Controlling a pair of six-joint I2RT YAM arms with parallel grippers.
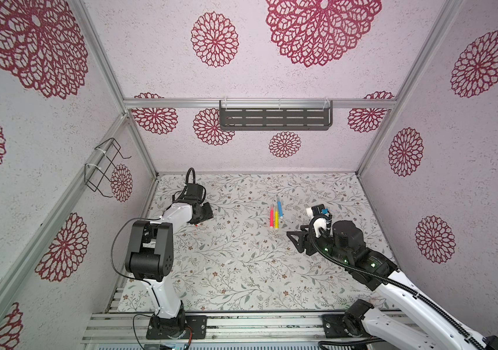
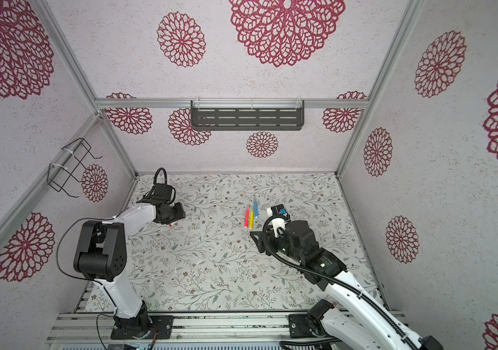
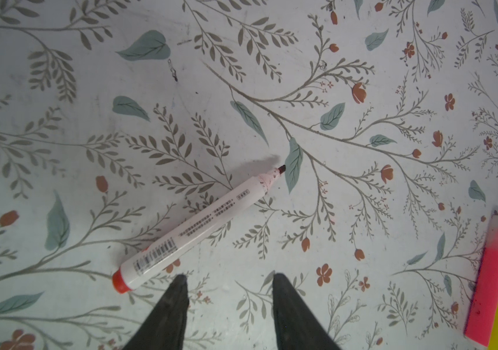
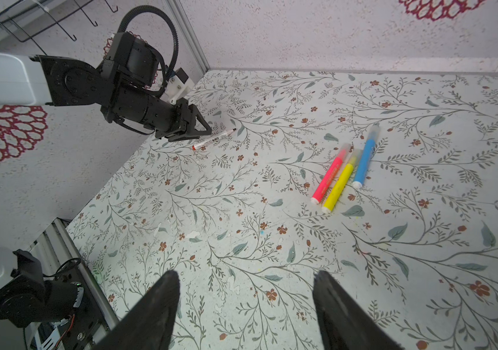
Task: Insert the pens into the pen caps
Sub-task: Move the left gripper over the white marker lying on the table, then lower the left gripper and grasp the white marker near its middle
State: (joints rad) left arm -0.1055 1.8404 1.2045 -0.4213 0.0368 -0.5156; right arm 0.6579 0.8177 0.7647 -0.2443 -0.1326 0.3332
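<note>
A white pen (image 3: 199, 225) with a red end is pictured lying uncapped on the floral table (image 4: 241, 227), close under the left gripper (image 3: 228, 275), whose jaws are parted and empty. It would best be taken across mid-barrel, with the jaws squared to its slant and the bare tip left clear. A pink pen (image 4: 329, 175), a yellow pen (image 4: 340, 186) and a blue pen (image 4: 364, 160) are laid side by side nearer the right gripper (image 4: 246, 271), likewise parted and empty. Four pens are counted. Three appear capped in clear plastic, and no loose cap can be made out.
</note>
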